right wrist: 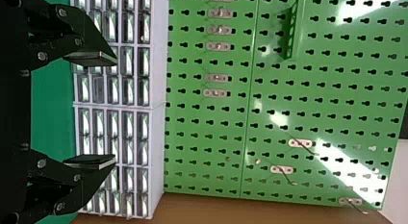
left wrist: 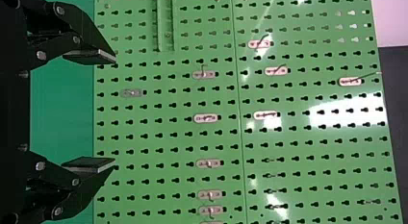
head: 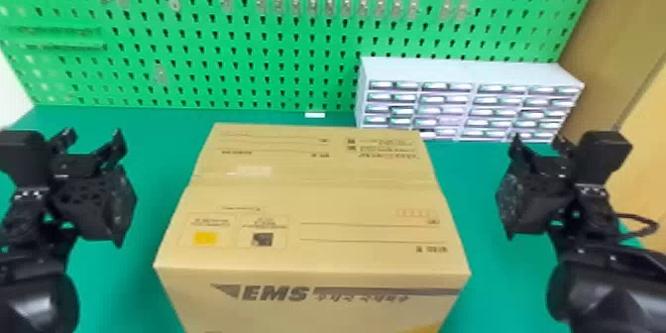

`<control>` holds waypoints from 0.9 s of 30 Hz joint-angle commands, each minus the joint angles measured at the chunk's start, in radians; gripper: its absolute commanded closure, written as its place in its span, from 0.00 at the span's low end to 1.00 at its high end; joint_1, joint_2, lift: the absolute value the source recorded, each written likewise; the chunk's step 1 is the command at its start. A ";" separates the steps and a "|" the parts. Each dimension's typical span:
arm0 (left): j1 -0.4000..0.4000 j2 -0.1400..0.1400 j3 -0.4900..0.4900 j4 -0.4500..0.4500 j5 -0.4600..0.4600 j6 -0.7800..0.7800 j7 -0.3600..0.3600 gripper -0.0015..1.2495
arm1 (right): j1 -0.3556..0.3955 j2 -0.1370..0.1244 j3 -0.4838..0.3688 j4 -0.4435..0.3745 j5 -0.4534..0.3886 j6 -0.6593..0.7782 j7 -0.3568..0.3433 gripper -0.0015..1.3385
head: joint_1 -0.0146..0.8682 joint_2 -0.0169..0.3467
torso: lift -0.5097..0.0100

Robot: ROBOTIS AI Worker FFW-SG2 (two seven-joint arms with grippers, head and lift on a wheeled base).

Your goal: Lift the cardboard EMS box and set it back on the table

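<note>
Box (head: 317,198): one | left hand (head: 93,137), right hand (head: 538,140): two, spread | drawer cabinet (head: 466,73): one

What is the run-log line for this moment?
EMS box: on table | left claw: open, beside box | right claw: open, beside box

Head: high, angled down | wrist views: nearer, facing pegboard (head: 248,54) (all share)
</note>
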 commanded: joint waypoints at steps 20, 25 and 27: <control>-0.002 0.000 0.006 0.001 0.003 -0.008 0.000 0.39 | -0.006 0.013 -0.019 0.000 0.009 0.000 0.000 0.40 | 0.78 0.00 | 1.00; -0.003 0.000 0.003 -0.001 0.001 -0.006 0.000 0.39 | -0.002 0.017 -0.021 -0.001 0.009 0.000 0.000 0.40 | 0.78 0.00 | 0.98; -0.003 0.000 0.004 -0.001 0.003 -0.006 0.000 0.39 | -0.002 0.018 -0.019 -0.001 0.010 0.000 0.000 0.40 | 0.78 0.00 | 0.97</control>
